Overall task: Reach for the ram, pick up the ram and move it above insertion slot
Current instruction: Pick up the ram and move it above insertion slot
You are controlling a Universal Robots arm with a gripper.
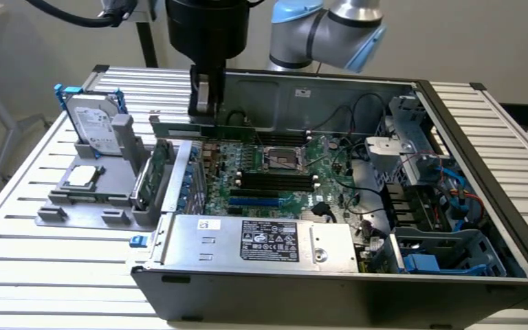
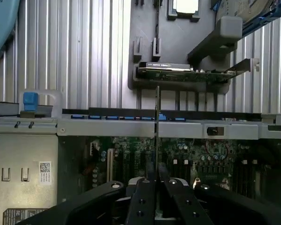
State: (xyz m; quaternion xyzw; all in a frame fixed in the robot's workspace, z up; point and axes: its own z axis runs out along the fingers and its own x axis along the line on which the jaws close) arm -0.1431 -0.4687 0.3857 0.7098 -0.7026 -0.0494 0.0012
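The ram [image 1: 201,130], a thin green stick, hangs level above the motherboard [image 1: 273,172] at upper centre of the exterior view, pinched edge-on between the gripper [image 2: 155,187]'s fingers [image 2: 143,201]. The carry step is in hand; the next move likely calls for aligning it over the dark memory slots [image 1: 273,182].

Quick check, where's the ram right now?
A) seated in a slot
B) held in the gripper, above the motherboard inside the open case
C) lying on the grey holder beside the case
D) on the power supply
B: the gripper is closed on the ram, which hangs level and clear above the motherboard; in the wrist view the fingers pinch its thin edge.
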